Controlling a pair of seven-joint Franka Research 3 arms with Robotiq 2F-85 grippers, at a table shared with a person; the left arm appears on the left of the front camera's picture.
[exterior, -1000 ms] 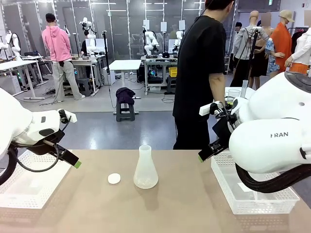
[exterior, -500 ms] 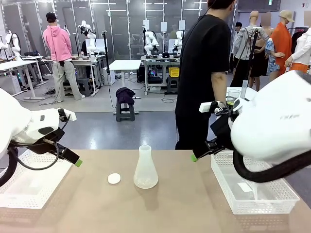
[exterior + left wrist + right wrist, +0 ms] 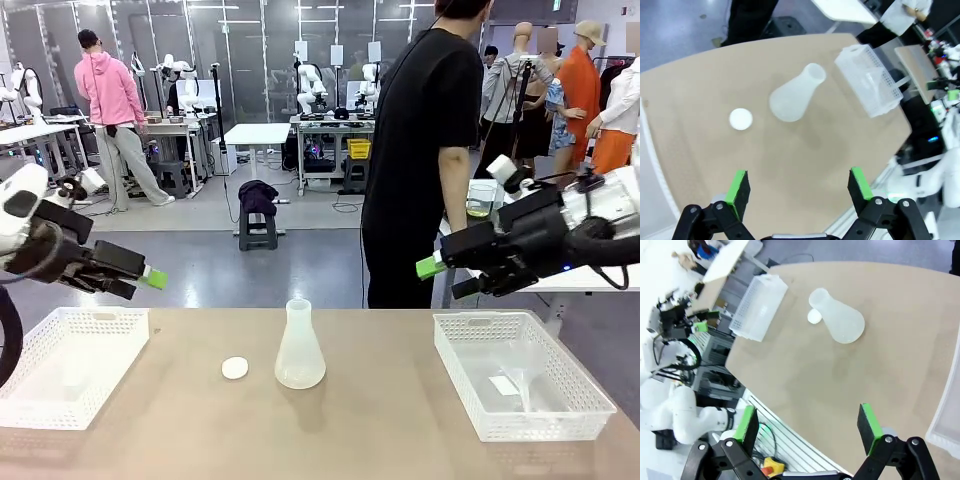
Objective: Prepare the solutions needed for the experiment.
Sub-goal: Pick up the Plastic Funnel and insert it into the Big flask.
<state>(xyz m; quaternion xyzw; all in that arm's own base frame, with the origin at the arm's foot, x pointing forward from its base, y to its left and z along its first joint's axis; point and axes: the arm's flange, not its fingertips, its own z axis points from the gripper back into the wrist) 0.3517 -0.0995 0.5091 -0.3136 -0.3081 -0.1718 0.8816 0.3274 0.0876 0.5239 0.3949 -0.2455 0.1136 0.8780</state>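
L fingers (image 3: 153, 277) and R fingers (image 3: 428, 267) were spread wide, nothing held, both raised clear of the tabletop (image 3: 380, 420). Solution (image 3: 479, 211): thin yellowish layer in a beaker (image 3: 481, 193), beyond the tabletop's far edge, near the person (image 3: 425, 150). Flask (image 3: 300, 350) stood upright at ctr, with a white disc (image 3: 235, 368) just to its left.

White disc (image 3: 235, 368) just beside translucent flask (image 3: 299, 350), between left basket (image 3: 70, 365) and right basket (image 3: 545, 423) on table (image 3: 380, 420)
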